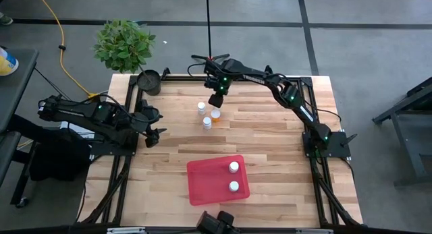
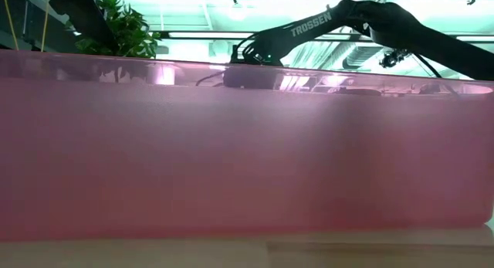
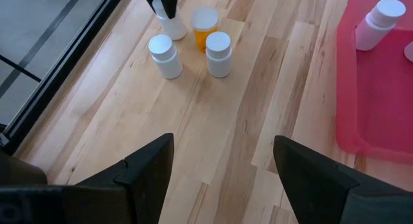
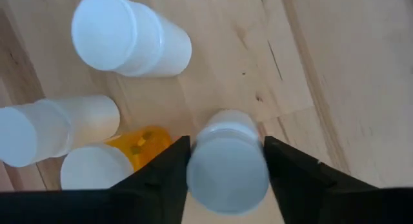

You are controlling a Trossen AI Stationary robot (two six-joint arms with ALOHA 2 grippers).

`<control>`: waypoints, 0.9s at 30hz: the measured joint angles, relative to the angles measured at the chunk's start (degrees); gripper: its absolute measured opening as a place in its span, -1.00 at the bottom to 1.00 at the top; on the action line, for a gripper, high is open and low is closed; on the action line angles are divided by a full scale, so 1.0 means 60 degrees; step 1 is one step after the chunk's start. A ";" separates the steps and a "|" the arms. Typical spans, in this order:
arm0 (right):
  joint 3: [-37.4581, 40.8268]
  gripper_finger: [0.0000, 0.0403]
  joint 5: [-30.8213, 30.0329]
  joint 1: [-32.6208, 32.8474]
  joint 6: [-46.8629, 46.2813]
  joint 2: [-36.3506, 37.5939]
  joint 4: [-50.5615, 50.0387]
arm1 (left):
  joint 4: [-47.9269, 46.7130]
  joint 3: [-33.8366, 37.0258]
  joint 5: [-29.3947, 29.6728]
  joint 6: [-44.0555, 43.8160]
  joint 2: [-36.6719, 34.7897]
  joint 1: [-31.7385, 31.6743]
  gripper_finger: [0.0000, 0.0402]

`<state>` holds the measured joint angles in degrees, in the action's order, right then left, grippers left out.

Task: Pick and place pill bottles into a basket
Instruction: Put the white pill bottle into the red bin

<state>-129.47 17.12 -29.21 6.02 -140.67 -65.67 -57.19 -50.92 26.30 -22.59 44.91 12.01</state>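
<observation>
A red basket [image 1: 202, 183] lies near the table's front edge with two white-capped pill bottles [image 1: 233, 167] [image 1: 233, 187] standing in it. Near the table's far middle stands a cluster of bottles: two white ones [image 1: 201, 107] [image 1: 206, 123] and an amber one [image 1: 215, 114]. My right gripper [image 1: 217, 99] points down over a further white bottle [image 4: 227, 166] at the cluster's far right and is shut on it. My left gripper [image 1: 152, 126] waits open and empty at the table's left edge; it also shows in the left wrist view [image 3: 222, 179]. My right gripper pinches the white bottle's cap [image 4: 197, 172] between its two fingers [image 4: 164, 175], one on each side. The fingers come from above, pointing down. The bottle is upright; whether its base is still on the table I cannot tell.
A small black pot [image 1: 150, 81] and a potted plant [image 1: 123, 44] stand at the far left corner. The amber bottle [image 4: 110, 162] stands close beside my right gripper's finger. The basket's red wall [image 2: 247, 160] fills the low view. Bare wood lies between cluster and basket.
</observation>
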 joint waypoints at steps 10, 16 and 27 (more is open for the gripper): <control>-0.0004 -0.27 0.0001 0.0024 0.0083 0.0019 -0.0234 | -0.0064 0.0000 0.0007 0.0000 0.0000 0.0000 0.49; -0.0202 -0.27 -0.0198 0.0162 0.0169 -0.0007 -0.0431 | -0.0076 0.0000 0.0011 -0.0032 0.0000 0.0000 0.49; -0.0859 -0.27 -0.0993 0.0645 0.0332 0.0438 -0.1304 | -0.0283 -0.0001 0.0011 -0.0124 0.0000 0.0000 0.49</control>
<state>-134.62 11.17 -25.34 8.01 -138.04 -73.50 -58.89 -50.92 26.37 -23.33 44.91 12.01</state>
